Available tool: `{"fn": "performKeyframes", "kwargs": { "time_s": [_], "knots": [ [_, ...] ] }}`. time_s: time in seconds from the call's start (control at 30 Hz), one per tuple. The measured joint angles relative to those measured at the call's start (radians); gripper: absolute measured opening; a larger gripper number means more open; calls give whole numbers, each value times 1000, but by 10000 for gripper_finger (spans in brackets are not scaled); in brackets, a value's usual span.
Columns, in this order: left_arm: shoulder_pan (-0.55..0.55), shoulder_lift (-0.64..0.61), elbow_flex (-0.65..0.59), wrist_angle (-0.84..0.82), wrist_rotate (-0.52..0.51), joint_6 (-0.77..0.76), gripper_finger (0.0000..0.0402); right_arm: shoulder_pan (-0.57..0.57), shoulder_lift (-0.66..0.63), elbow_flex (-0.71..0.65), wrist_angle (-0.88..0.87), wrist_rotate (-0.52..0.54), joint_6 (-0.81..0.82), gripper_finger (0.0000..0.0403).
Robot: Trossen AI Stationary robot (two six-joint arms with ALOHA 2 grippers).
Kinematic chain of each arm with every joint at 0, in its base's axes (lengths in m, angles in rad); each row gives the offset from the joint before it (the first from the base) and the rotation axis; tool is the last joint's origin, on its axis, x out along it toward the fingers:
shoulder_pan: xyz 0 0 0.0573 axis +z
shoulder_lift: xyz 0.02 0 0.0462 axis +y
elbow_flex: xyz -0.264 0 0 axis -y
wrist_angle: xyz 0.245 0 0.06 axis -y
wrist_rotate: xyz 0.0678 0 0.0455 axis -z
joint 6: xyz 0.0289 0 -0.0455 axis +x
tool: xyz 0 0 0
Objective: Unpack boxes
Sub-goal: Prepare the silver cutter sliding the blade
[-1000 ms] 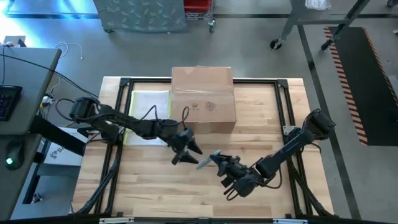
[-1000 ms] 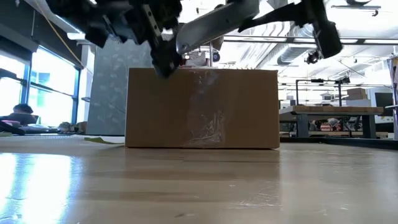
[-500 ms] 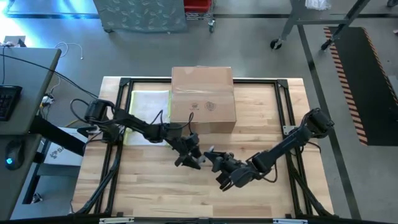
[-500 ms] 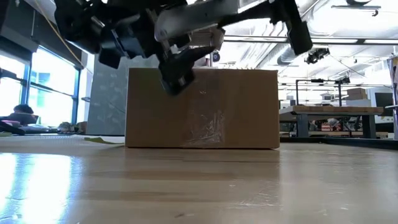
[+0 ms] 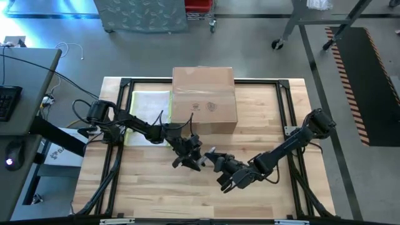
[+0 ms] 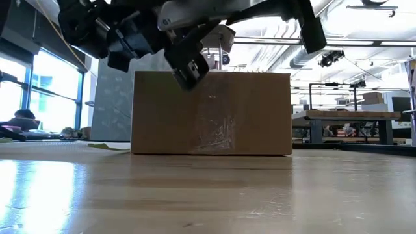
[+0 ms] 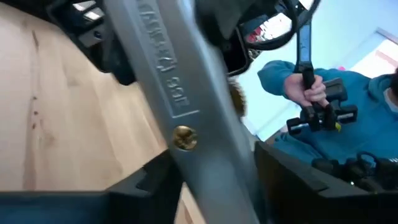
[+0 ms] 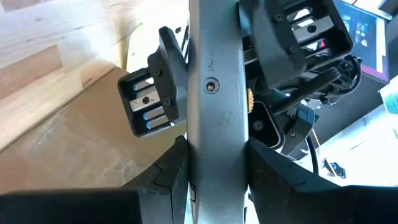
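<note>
The brown cardboard box (image 5: pixel 203 100) stands shut on the far middle of the table, resting on its bottom (image 6: pixel 211 114). In front of it, above the table, both grippers meet on a grey metal utility knife (image 5: pixel 205 160). My left gripper (image 5: pixel 195 159) comes from the table's left and my right gripper (image 5: pixel 216 164) from the right. The right is shut and the left is closing on the knife, which runs between their fingers in both wrist views (image 7: pixel 180 106) (image 8: pixel 214 93). My left gripper is closing its two fingers on the knife's grey handle (image 7: pixel 186 140), by the brass screw. It comes level from the table's left. The knife is clear of the table. My right gripper pinches the handle's other end (image 8: pixel 214 162) between its two fingers, coming from the table's right and slanting slightly down. The handle runs out past its fingertips to the left gripper's fingers (image 8: pixel 149 102), which stand on either side of it.
A flat clear sleeve with a yellow edge (image 5: pixel 150 112) lies left of the box. Black frame rails (image 5: pixel 122 125) run around the tabletop. Bare wood (image 5: pixel 187 200) lies toward the near edge. A person in teal (image 7: pixel 323 106) shows beyond the table.
My left gripper has moved a little toward the near edge, tipped toward level, and its wide-open fingers have begun to close on the handle. My right gripper has carried the knife slightly left and rolled a little, keeping its hold.
</note>
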Motion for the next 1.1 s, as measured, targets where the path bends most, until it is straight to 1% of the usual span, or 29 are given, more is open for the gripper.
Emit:
{"fn": "performKeyframes", "kwargs": {
  "time_s": [0.1,0.23,0.4,0.43,0.5,0.57,0.63,0.7,0.73,0.83,0.9,0.97,1.0,1.03,1.1],
  "knots": [
    [1,3,-1,-26,-5,-39,107,2,0,0,-12,-4,-18,112],
    [8,2,-1,-38,-14,-61,104,1,0,0,-17,-6,20,112],
    [8,2,-1,-72,-60,-93,104,1,0,-2,-82,-12,237,113],
    [8,1,-1,-86,-79,-83,104,1,0,-2,-88,-12,288,126],
    [8,1,-1,-92,-130,-49,101,1,0,-2,-73,6,419,177],
    [8,-3,1,-101,-177,-37,101,0,0,11,-75,75,537,234],
    [9,-3,1,-114,-212,-17,101,0,0,18,-97,138,654,279],
    [11,-5,1,-129,-257,12,101,13,-2,23,-125,188,760,303],
    [11,-7,0,-131,-300,25,101,22,-8,24,-135,197,815,309],
    [5,-21,0,-148,-414,65,101,56,-34,27,-168,201,1021,308],
    [-2,-35,0,-166,-510,96,101,76,-53,27,-189,169,1257,299],
    [-13,-47,0,-180,-605,121,101,84,-75,27,-191,82,1518,288],
    [-20,-49,0,-178,-647,128,101,85,-78,28,-184,37,1607,282],
    [-28,-53,0,-178,-688,133,101,85,-78,29,-177,-13,1669,276],
    [-46,-57,1,-176,-758,133,101,77,-68,27,-163,-98,1720,259]
  ]
}}
